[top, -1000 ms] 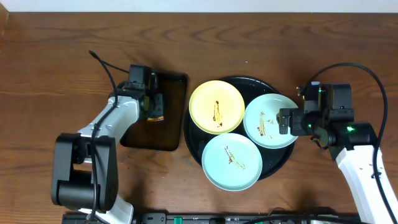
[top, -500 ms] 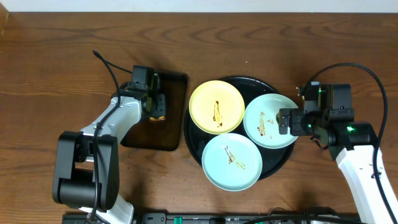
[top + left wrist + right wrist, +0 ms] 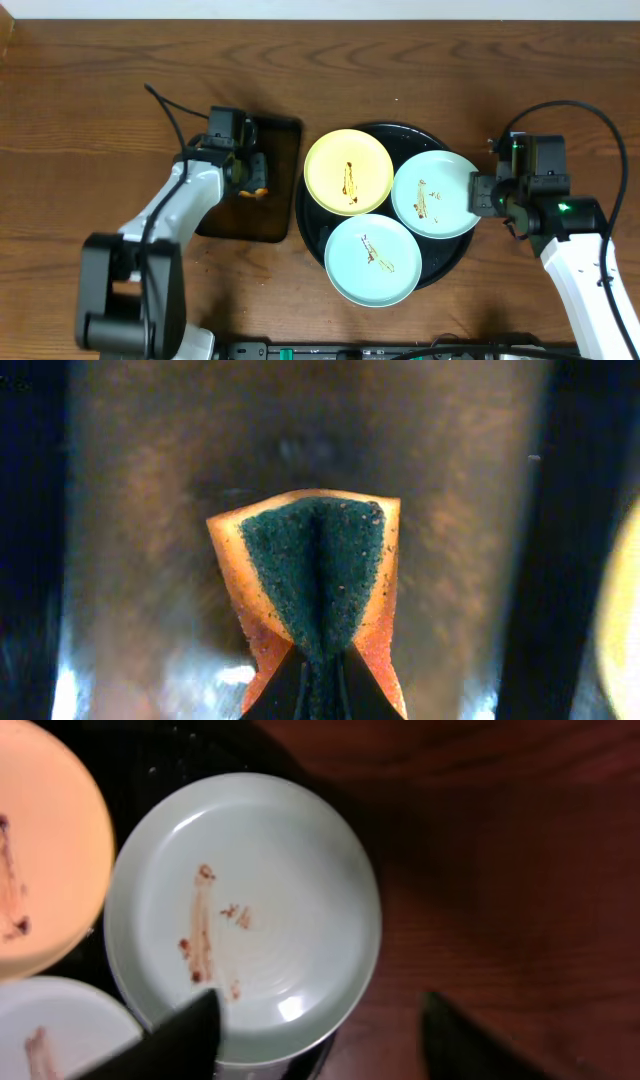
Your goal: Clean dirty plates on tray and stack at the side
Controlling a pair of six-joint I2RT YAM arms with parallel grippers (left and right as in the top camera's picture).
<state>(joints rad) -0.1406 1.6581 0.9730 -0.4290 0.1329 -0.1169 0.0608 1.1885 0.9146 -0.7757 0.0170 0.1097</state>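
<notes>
Left of centre our left gripper (image 3: 318,665) pinches the sponge (image 3: 315,560), while our right gripper (image 3: 320,1035) hangs open over the rightmost of three streaked plates (image 3: 434,194) on the central black tray (image 3: 312,228).

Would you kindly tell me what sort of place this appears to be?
Probably a robotics lab setup staged for dish cleaning, not a real kitchen: a cabled robot arm, three sauce-streaked plates on a black tray, and a sponge.

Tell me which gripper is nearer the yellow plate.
Left. The left gripper holds the sponge over the rectangular tray beside the yellow plate; the right gripper straddles the mint plate's rim, farther off.
</notes>
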